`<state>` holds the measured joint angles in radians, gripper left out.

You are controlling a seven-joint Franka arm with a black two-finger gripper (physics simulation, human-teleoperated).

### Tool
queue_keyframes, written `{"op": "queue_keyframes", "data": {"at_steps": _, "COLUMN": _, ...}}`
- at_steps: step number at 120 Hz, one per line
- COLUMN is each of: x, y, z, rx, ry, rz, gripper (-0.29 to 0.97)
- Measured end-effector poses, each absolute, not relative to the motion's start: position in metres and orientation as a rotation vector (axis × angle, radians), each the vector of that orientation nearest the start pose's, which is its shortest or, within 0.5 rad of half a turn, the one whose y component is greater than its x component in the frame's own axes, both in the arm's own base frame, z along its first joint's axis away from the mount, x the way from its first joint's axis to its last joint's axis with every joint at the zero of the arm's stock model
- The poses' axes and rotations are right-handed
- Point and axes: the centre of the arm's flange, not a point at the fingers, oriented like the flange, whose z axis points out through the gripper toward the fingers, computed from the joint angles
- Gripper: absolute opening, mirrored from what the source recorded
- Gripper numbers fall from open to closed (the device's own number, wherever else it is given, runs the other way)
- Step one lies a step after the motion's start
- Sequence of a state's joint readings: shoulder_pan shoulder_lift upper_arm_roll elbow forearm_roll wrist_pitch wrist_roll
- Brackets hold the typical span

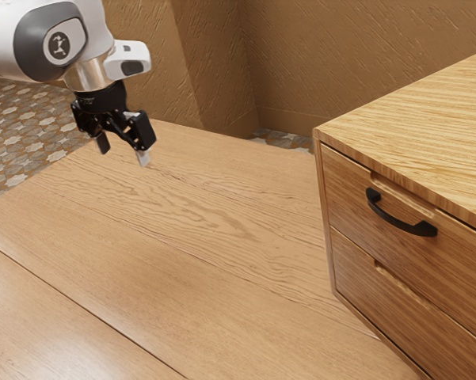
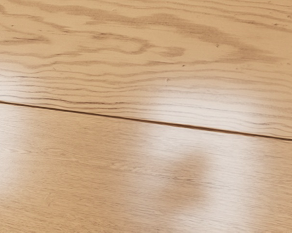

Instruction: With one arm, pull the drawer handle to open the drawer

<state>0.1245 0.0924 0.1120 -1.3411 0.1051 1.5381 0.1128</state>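
A wooden cabinet [image 1: 428, 134] stands at the exterior view's right with two drawers stacked in its front. The upper drawer [image 1: 404, 237] carries a black curved handle [image 1: 397, 214] and sits flush with the cabinet front. My gripper [image 1: 123, 150] hangs high at the exterior view's upper left, far from the handle, above the wooden table [image 1: 190, 237]. Its two black fingers stand apart with nothing between them, so it is open. The wrist view looks down on bare table planks [image 2: 146, 63] and a dark seam [image 2: 146, 121] between them.
The lower drawer [image 1: 404, 317] has no handle that I can see. A brown wall [image 1: 325, 55] rises behind the table, and patterned floor tiles [image 1: 24, 134] show at the exterior view's left. Open tabletop lies between my gripper and the cabinet.
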Motion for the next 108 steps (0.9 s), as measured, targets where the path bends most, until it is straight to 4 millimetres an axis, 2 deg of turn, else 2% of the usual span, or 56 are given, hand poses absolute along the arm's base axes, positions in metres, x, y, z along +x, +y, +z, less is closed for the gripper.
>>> {"op": "queue_keyframes", "data": {"at_steps": 14, "x": 0.56, "y": 0.144, "z": 0.682, "rx": -3.001, "ry": -0.185, "rz": -0.135, "gripper": 0.68}}
{"op": "queue_keyframes", "data": {"at_steps": 18, "x": 0.554, "y": 0.144, "z": 0.701, "rx": -3.003, "ry": -0.189, "rz": -0.194, "gripper": 0.68}}
{"op": "queue_keyframes", "data": {"at_steps": 26, "x": 0.534, "y": 0.145, "z": 0.754, "rx": -2.981, "ry": -0.201, "rz": -0.349, "gripper": 0.68}}
{"op": "queue_keyframes", "data": {"at_steps": 34, "x": 0.526, "y": 0.146, "z": 0.774, "rx": -2.972, "ry": -0.204, "rz": -0.409, "gripper": 0.68}}
{"op": "queue_keyframes", "data": {"at_steps": 65, "x": 0.528, "y": 0.143, "z": 0.773, "rx": -2.985, "ry": -0.173, "rz": -0.404, "gripper": 0.68}}
{"op": "queue_keyframes", "data": {"at_steps": 75, "x": 0.529, "y": 0.134, "z": 0.762, "rx": -3.009, "ry": -0.147, "rz": -0.345, "gripper": 0.68}}
{"op": "queue_keyframes", "data": {"at_steps": 81, "x": 0.533, "y": 0.122, "z": 0.753, "rx": -3.033, "ry": -0.121, "rz": -0.307, "gripper": 0.68}}
{"op": "queue_keyframes", "data": {"at_steps": 86, "x": 0.543, "y": 0.105, "z": 0.74, "rx": -3.06, "ry": -0.085, "rz": -0.265, "gripper": 0.68}}
{"op": "queue_keyframes", "data": {"at_steps": 94, "x": 0.557, "y": 0.058, "z": 0.721, "rx": -3.116, "ry": 0.01, "rz": -0.207, "gripper": 0.68}}
{"op": "queue_keyframes", "data": {"at_steps": 99, "x": 0.564, "y": 0.025, "z": 0.703, "rx": -3.146, "ry": 0.068, "rz": -0.151, "gripper": 0.68}}
{"op": "queue_keyframes", "data": {"at_steps": 108, "x": 0.566, "y": -0.021, "z": 0.677, "rx": -3.19, "ry": 0.106, "rz": -0.068, "gripper": 0.68}}
